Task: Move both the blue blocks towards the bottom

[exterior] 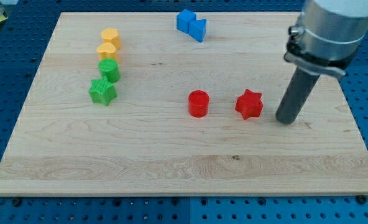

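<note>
Two blue blocks sit touching at the view's top centre: a blue cube-like block (185, 20) and a blue triangular block just to its right. My tip (286, 119) rests on the board at the view's right, just right of the red star (249, 104). The tip is far below and to the right of both blue blocks and touches neither.
A red cylinder (198, 103) stands left of the red star. At the view's left, a column holds two orange blocks (110, 37) (107, 50), a green cylinder (109, 70) and a green star (102, 91). The wooden board (184, 162) ends in blue pegboard all around.
</note>
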